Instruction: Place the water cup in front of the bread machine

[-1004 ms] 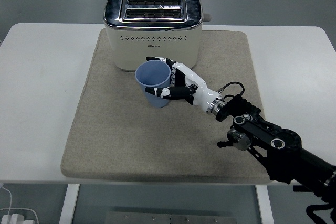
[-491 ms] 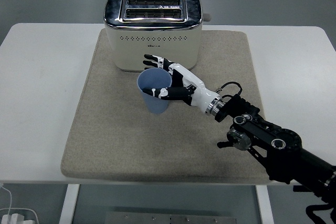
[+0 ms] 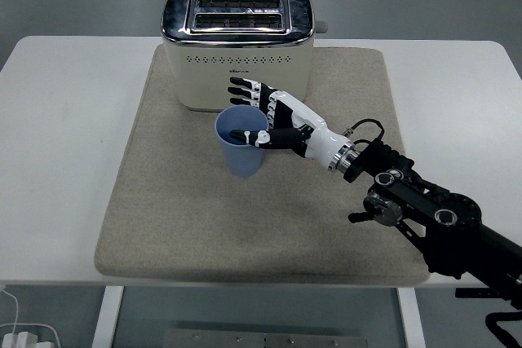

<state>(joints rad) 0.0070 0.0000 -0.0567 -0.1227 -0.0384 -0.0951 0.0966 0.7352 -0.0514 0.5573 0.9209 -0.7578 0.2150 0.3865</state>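
Centrally in the frame, the right hand [image 3: 273,120] has its fingers spread loosely around the blue water cup [image 3: 241,143], thumb across the rim. That cup stands upright on the beige mat [image 3: 163,201], just below the cream toaster [image 3: 237,42].

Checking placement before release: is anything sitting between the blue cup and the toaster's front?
Nothing visible. The blue cup stands upright on the mat just before the toaster; only the right hand's own fingers reach between them.
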